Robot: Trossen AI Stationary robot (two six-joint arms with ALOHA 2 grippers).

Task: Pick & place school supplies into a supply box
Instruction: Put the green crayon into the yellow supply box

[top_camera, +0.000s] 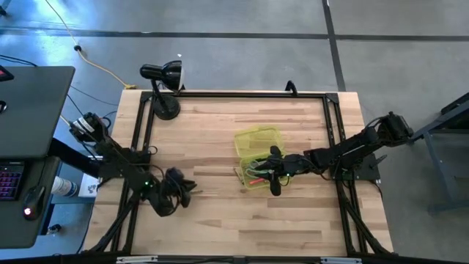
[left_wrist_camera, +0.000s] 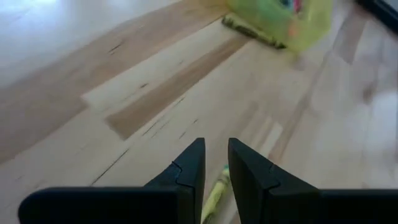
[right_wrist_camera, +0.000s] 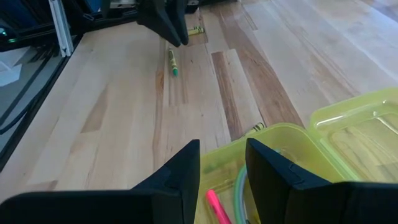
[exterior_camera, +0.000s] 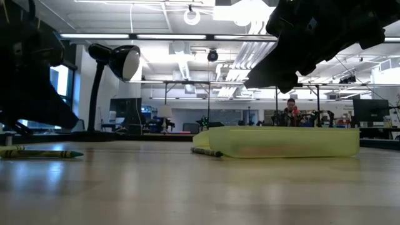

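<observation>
Inside supply box (right_wrist_camera: 348, 146) | pink marker (right_wrist_camera: 216, 208) | lid open

The wooden table (top_camera: 220, 220) is standing on a grey concrete floor (top_camera: 242, 51), which dark seams are crossing. At eleven o'clock on the table a black desk lamp (top_camera: 163, 84) is sitting, its head pointing to the right. At nine o'clock a dark desk (top_camera: 29, 132) is carrying a keyboard (top_camera: 9, 182) and a mouse (top_camera: 31, 196). A yellow cable (top_camera: 95, 62) is running over the floor. Behind the table, long ceiling lights (exterior_camera: 162, 37) are shining in a big workshop, and a person (exterior_camera: 290, 112) is sitting far away.
</observation>
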